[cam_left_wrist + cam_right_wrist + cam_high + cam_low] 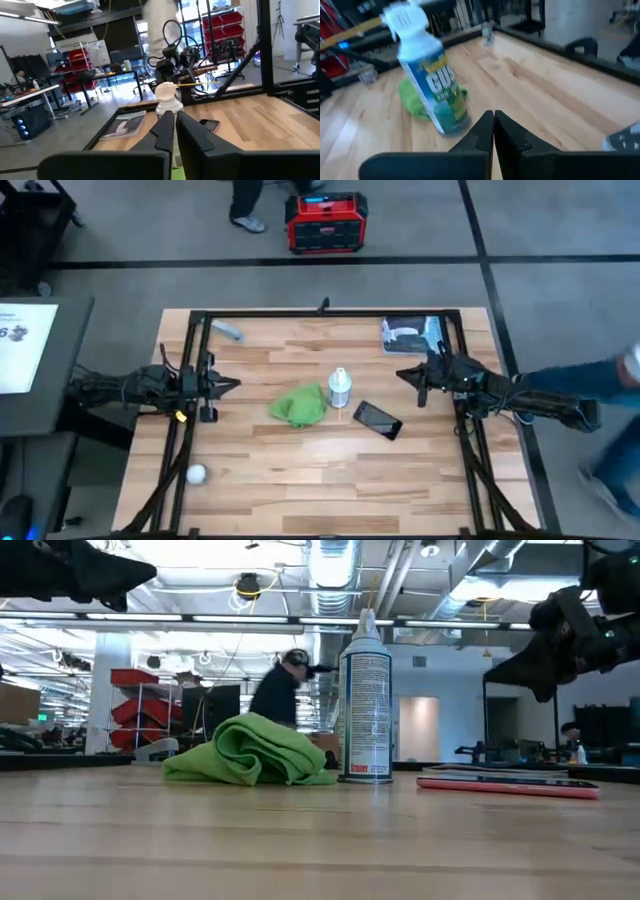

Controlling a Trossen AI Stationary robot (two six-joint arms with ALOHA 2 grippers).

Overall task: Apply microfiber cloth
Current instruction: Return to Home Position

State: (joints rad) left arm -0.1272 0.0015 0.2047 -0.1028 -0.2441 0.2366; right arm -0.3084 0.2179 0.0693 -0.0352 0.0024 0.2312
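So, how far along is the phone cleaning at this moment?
Wiping looks finished: the green cloth lies crumpled on the table beside the spray bottle, the phone flat nearby. Nothing is in hand: the left claw and right claw are shut and empty, off to each side. Left, probably: only the return to rest.

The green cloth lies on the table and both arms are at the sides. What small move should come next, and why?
Probably fold both arms back to rest, touching nothing. The crumpled bright green microfiber cloth lies loose beside the white spray can, near the flat black phone; the left gripper and right gripper are shut, empty, apart from them.
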